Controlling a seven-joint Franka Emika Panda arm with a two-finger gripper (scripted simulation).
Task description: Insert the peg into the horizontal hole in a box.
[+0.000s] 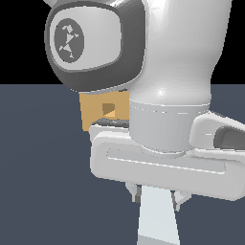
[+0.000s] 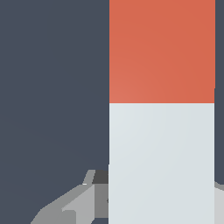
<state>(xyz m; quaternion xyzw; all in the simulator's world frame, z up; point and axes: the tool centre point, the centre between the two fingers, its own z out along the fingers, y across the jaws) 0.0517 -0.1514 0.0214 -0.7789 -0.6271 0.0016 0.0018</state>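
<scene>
The tan box (image 1: 98, 111) sits behind my arm in the exterior view, and the small square hole (image 1: 110, 109) in its face is turned towards the camera. The arm hides much of the box. My gripper (image 1: 157, 196) is low in the exterior view, with its fingers (image 1: 138, 194) closed against both sides of the peg (image 1: 157, 217). Only the peg's pale part shows there, running off the lower edge of that view. In the wrist view the peg (image 2: 162, 162) runs down the right half of the picture, and its orange-red end (image 2: 162, 50) points away from the gripper (image 2: 148, 205). The box is out of the wrist view.
My white arm link and wrist (image 1: 162, 86) fill most of the exterior view. A flat dark blue-grey floor (image 1: 43, 182) lies all around, and it also shows in the wrist view (image 2: 52, 87).
</scene>
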